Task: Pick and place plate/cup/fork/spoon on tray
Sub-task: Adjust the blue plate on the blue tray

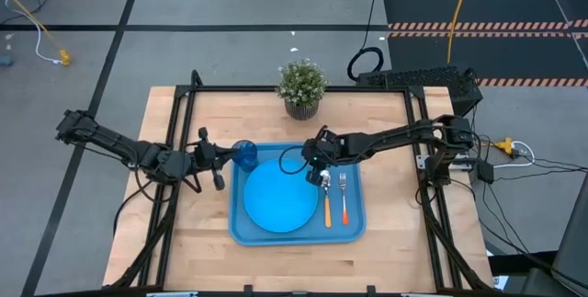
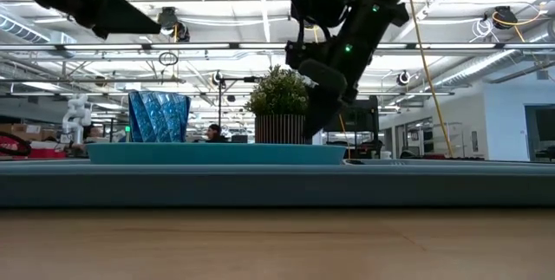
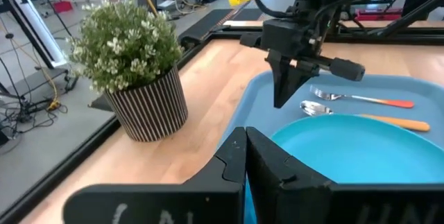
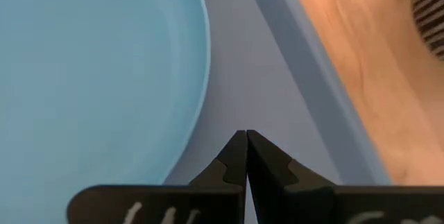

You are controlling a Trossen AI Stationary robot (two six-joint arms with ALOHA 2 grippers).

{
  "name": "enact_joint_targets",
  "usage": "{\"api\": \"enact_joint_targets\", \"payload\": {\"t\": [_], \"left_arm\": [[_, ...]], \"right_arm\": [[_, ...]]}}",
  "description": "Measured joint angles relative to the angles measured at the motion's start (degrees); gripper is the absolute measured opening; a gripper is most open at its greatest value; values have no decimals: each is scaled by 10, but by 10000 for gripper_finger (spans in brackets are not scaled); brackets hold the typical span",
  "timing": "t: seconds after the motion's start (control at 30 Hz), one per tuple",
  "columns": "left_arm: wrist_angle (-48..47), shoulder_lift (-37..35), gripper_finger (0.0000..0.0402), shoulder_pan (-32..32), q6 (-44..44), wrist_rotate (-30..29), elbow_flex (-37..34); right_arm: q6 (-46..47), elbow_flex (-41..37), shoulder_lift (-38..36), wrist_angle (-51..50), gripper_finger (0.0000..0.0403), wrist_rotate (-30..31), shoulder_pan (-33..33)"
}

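Tray (image 1: pixel 241 233) sits mid-table and already carries all four items, so the task looks essentially complete. Plate (image 1: pixel 279 196) lies flat in the tray's left and centre; cup (image 1: pixel 244 154) stands upright in the far-left corner, just beside the plate's rim; spoon (image 1: pixel 325 198) and fork (image 1: pixel 344 196) lie parallel on the right side, bowl and tines toward the far edge, handles toward the near edge. Nothing appears left to pick; what remains, by my reading, is only for the arms to clear off. Right gripper (image 1: pixel 315 174) hangs just above the tray between the plate and the spoon's bowl, jaws together and holding nothing. Left gripper (image 1: pixel 218 181) is off the tray's left edge, near the cup, jaws also together and empty. High view alone gives the full layout. Low view hides the cutlery behind the tray rim but shows the cup upright. Left wrist view shows the right gripper clear of the spoon, and the potted plant (image 3: pixel 132 71) beyond the tray.
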Motion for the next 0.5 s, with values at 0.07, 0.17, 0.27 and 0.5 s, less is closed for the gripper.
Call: {"api": "enact_joint_targets", "payload": {"t": [0.07, 0.17, 0.27, 0.5], "left_arm": [[0, -1, 4, 0, -5, -2, -6], [1, -1, 4, 0, -5, -3, -8], [1, -1, 5, 0, -4, -3, -8], [-2, -1, 6, 0, -3, -3, -8]], "right_arm": [[9, -6, 0, -1, 0, -1, 0], [16, -15, 0, 14, 0, -1, 0], [22, -26, 0, 51, 0, -16, 0], [36, -53, 0, 94, 0, -14, 1]]}}
